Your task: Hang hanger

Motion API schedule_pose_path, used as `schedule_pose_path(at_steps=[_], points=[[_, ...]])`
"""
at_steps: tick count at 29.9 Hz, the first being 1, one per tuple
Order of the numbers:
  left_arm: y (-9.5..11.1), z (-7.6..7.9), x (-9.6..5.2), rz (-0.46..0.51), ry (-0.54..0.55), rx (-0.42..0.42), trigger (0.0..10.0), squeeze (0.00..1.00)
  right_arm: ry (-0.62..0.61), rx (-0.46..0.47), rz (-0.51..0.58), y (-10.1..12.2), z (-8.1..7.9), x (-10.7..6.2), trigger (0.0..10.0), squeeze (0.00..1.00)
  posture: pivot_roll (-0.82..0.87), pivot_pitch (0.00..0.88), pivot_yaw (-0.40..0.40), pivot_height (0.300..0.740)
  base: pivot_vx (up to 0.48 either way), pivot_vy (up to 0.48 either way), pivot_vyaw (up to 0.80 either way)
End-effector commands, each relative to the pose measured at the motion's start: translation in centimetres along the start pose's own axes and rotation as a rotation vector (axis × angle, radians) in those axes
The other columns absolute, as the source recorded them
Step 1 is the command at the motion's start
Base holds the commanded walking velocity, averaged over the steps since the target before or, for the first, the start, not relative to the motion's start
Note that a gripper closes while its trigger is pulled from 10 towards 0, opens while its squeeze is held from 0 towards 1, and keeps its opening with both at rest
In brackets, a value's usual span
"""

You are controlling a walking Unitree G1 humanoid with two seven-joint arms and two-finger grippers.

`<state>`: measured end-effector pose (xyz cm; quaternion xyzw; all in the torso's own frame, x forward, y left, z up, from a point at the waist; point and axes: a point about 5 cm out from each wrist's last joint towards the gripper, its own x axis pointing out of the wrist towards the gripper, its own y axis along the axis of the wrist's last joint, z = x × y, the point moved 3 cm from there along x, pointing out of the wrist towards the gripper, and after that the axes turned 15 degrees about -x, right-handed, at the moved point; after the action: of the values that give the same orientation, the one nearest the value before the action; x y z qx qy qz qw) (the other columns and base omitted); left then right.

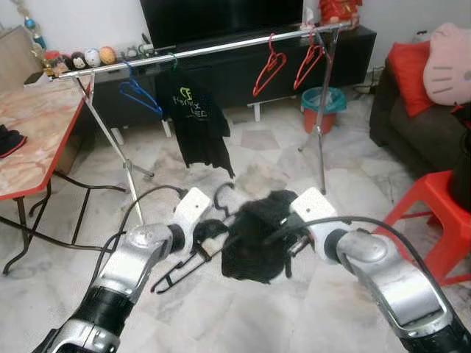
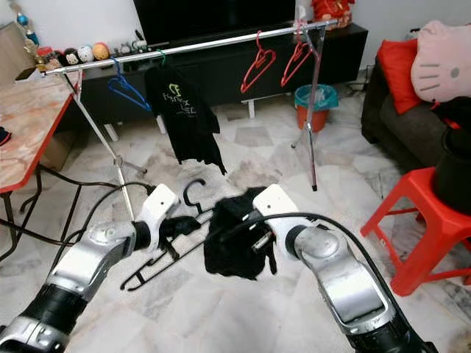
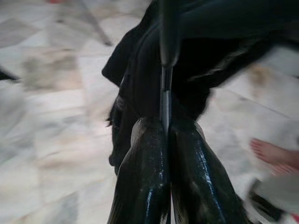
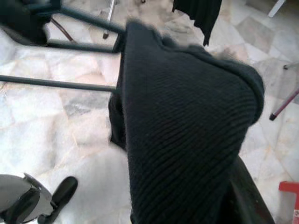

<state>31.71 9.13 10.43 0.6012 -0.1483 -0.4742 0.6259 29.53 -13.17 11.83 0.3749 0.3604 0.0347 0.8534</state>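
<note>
A black hanger (image 1: 184, 268) hangs tilted high over the floor, its hook (image 1: 221, 193) pointing up. My left gripper (image 3: 166, 123) is shut on a thin bar of this hanger (image 3: 166, 93). A black knit garment (image 1: 257, 243) is draped over the hanger's right end. My right gripper (image 1: 283, 232) reaches into that garment (image 4: 187, 116), which covers it. Behind stands a silver clothes rail (image 1: 221, 48) carrying a blue hanger (image 1: 140, 94), a black T-shirt (image 1: 197, 121) and two red hangers (image 1: 268, 70).
A marble-top table (image 1: 29, 125) stands on the left. A red stool (image 1: 434, 213) and a dark sofa (image 1: 419, 125) are on the right. An orange bin (image 1: 322, 107) sits by the rail's right leg. A person's bare foot (image 3: 275, 156) is on the floor nearby.
</note>
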Motion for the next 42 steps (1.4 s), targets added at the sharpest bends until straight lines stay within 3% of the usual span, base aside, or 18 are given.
schedule_pose_path(at_steps=[1, 5, 10, 12, 16, 20, 28, 31, 34, 42], points=[[0.4, 1.2, -0.5, 0.002, -0.091, 0.020, 10.0, 0.00, -0.035, -0.009, 0.010, 0.4, 0.4, 0.1, 10.0, 0.00, -0.13, 0.000, 0.134, 0.740, 0.000, 0.000, 0.00], [0.3, 1.4, -0.7, -0.001, -0.106, 0.026, 10.0, 0.00, -0.048, -0.006, -0.008, 0.1, 0.7, 0.3, 10.0, 0.00, -0.12, 0.000, 0.134, 0.740, 0.000, 0.000, 0.00], [1.3, -1.3, -0.5, 0.054, 0.077, 0.009, 10.0, 0.00, -0.033, -0.005, 0.005, 0.4, 0.4, 0.2, 10.0, 0.00, -0.12, 0.000, 0.134, 0.740, 0.000, 0.000, 0.00], [1.4, -1.3, -0.5, 0.058, 0.068, 0.008, 10.0, 0.00, -0.025, -0.007, 0.010, 0.5, 0.3, 0.2, 10.0, 0.00, -0.12, 0.000, 0.134, 0.740, 0.000, 0.000, 0.00], [0.9, 0.9, -0.7, 0.027, -0.071, 0.007, 10.0, 0.00, 0.054, -0.006, 0.087, 1.9, -1.0, 0.0, 10.0, 0.00, -0.12, 0.000, 0.135, 0.740, 0.000, 0.000, 0.00], [0.6, 1.6, -0.7, 0.014, -0.106, 0.004, 10.0, 0.00, 0.095, -0.036, 0.115, 2.6, -1.8, -0.4, 10.0, 0.00, -0.12, 0.000, 0.135, 0.740, 0.000, 0.000, 0.00], [0.3, 1.0, -0.4, -0.011, -0.068, 0.013, 10.0, 0.00, 0.099, -0.028, 0.131, 3.3, -1.9, -0.6, 10.0, 0.00, -0.13, 0.000, 0.136, 0.740, 0.000, 0.000, 0.00], [-0.5, 1.2, -0.5, -0.064, -0.083, 0.041, 10.0, 0.00, 0.114, -0.055, 0.169, 4.1, -2.2, -0.9, 10.0, 0.00, -0.13, 0.000, 0.137, 0.740, 0.000, 0.000, 0.00], [-1.1, 1.4, -0.6, -0.095, -0.090, 0.046, 10.0, 0.00, 0.055, -0.059, 0.170, 4.2, -1.0, -0.9, 10.0, 0.00, -0.13, 0.000, 0.136, 0.740, 0.000, 0.000, 0.00], [-1.1, 1.4, -0.6, -0.095, -0.090, 0.046, 10.0, 0.00, 0.055, -0.059, 0.170, 4.2, -1.0, -0.9, 10.0, 0.00, -0.13, 0.000, 0.136, 0.740, 0.000, 0.000, 0.00]])
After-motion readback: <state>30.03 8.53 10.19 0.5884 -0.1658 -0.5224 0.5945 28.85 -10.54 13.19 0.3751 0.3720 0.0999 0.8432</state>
